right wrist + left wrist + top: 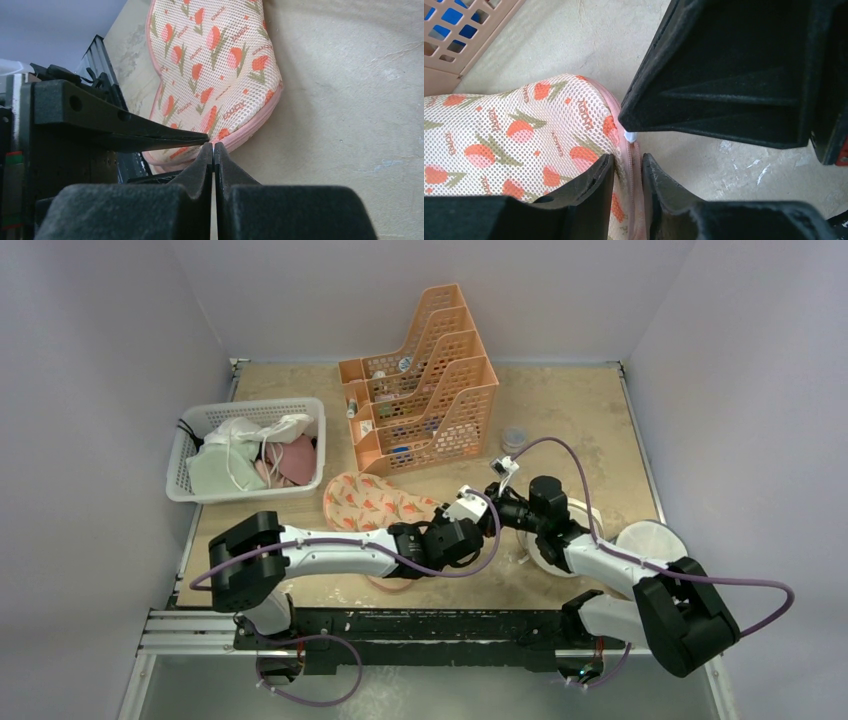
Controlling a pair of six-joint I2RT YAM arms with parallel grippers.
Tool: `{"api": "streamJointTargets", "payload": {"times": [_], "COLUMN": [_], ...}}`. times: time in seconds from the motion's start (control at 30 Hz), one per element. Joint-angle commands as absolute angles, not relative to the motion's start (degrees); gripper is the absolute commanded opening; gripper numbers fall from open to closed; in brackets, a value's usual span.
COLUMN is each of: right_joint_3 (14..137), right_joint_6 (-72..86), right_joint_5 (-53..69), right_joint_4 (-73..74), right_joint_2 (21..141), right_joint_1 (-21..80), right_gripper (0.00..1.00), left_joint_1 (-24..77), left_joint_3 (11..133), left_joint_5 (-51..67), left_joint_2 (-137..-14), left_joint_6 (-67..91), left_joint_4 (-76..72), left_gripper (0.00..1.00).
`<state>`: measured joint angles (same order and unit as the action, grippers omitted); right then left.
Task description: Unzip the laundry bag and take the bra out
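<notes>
The laundry bag (372,502), peach mesh with a red-orange flower print and pink trim, lies on the table in front of the orange rack. It also shows in the left wrist view (509,135) and the right wrist view (215,60). My left gripper (447,525) (629,167) is closing on the bag's pink zip seam at its right end. My right gripper (462,510) (213,146) is shut on the small white zip pull (630,136), just beyond the left jaws. The zip between the left jaws looks closed. The bra is hidden.
An orange file rack (430,390) stands behind the bag, with its corner in the left wrist view (454,35). A white basket (190,455) of white, pale-green and pinkish clothes sits at the left. Round white mesh pouches (650,538) lie under the right arm. A small jar (513,437) stands beside the rack.
</notes>
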<state>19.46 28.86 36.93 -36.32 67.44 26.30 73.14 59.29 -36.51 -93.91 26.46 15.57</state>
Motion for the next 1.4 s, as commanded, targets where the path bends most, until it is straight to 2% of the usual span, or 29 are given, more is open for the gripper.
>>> {"api": "streamJointTargets", "payload": {"times": [0.0, 0.17, 0.23, 0.7, 1.03, 1.27, 1.37], "right_joint_3": [20.92, 21.94, 22.7, 30.25, 29.27, 27.3, 25.53], "right_joint_6": [28.12, 28.97, 29.04, 26.83, 33.44, 33.18, 31.91], "right_joint_5": [33.72, 31.84, 30.83, 31.92, 34.26, 33.73, 31.52], "right_joint_4": [-37.7, -38.12, -38.98, -43.44, -56.93, -53.76, -49.58], "right_joint_2": [67.49, 70.21, 71.77, 85.74, 93.37, 90.89, 88.07], "right_joint_1": [26.54, 26.54, 26.54, 26.54, 26.5, 26.54, 26.53], "right_gripper": [0.0, 0.0, 0.0, 0.0, 0.0, 0.0, 0.0], "left_joint_1": [73.13, 73.21, 73.21, 73.87, 74.18, 74.18, 74.1], "left_joint_3": [57.83, 55.58, 54.89, 55.52, 58.43, 57.17, 56.32], "left_joint_5": [-37.7, -36.24, -35.27, -31.28, -28.43, -28.45, -29.45], "left_joint_2": [-89.36, -85.3, -83.92, -79.04, -80.11, -83.29, -85.36], "left_joint_6": [27.07, 26.95, 26.62, 25.78, 25.44, 27.08, 27.58], "left_joint_4": [15.47, 15.66, 15.77, 16.31, 13.88, 11.9, 11.72], "left_gripper": [0.23, 0.04, 0.0, 0.0, 0.0, 0.0, 0.04]}}
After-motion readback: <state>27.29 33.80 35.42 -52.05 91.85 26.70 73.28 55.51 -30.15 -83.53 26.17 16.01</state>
